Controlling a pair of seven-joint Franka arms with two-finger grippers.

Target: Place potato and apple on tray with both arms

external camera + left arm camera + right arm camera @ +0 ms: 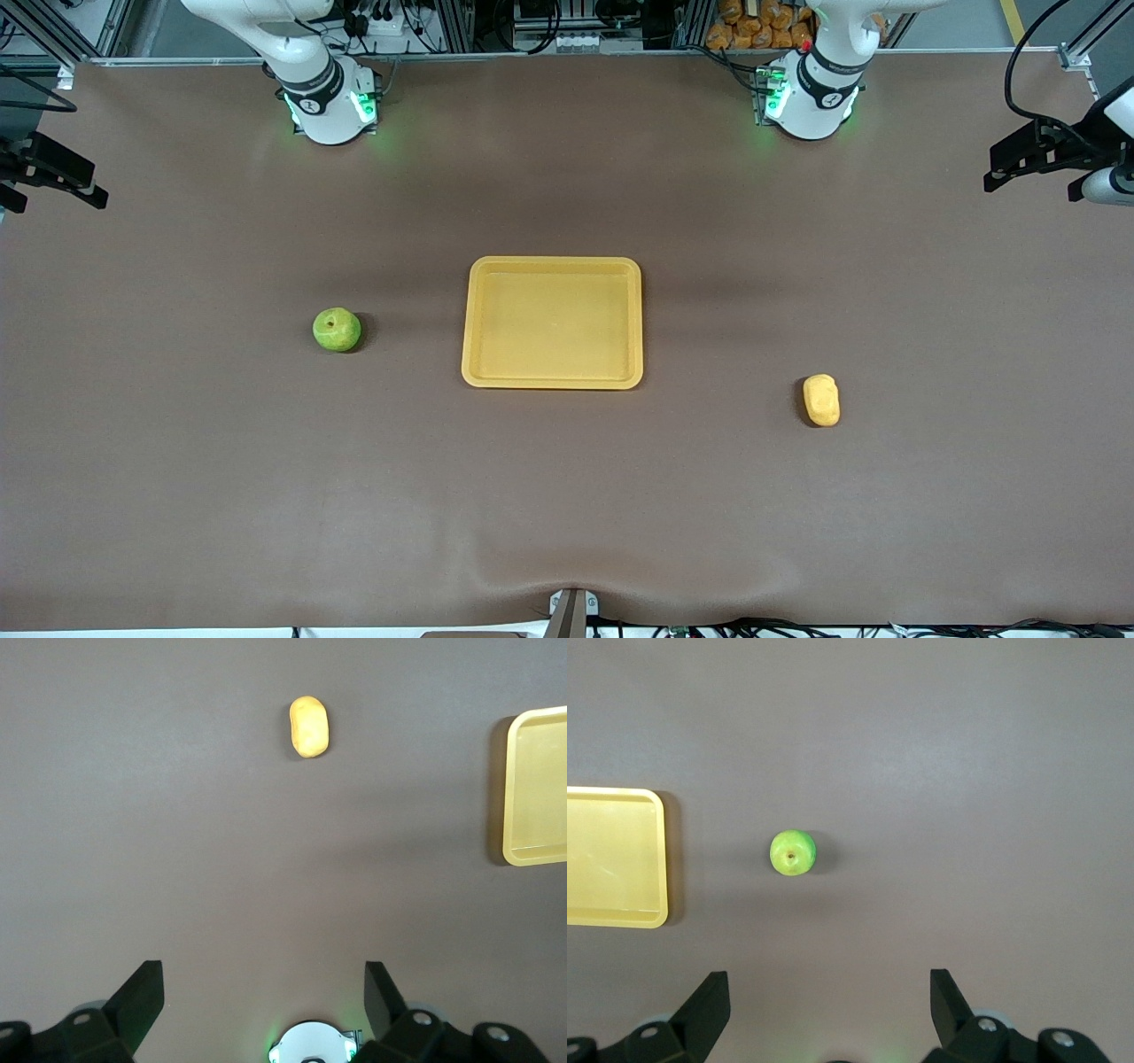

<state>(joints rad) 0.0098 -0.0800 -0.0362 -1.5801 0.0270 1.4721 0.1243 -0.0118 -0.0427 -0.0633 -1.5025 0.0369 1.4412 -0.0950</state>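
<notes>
The green apple (337, 330) lies on the brown table toward the right arm's end, beside the yellow tray (552, 263). The yellow potato (821, 400) lies toward the left arm's end, a little nearer the front camera than the tray. The tray holds nothing. My left gripper (263, 967) is open and empty, high over the table by its own base, with the potato (309, 726) and the tray's edge (536, 788) below. My right gripper (829, 975) is open and empty, high up, with the apple (793, 852) and the tray (611, 855) below. Both grippers show in the front view.
The arms' green-lit bases (328, 102) (811, 97) stand along the table's back edge. The black grippers hang over both ends of the table. A small bracket (571, 611) sits at the front edge.
</notes>
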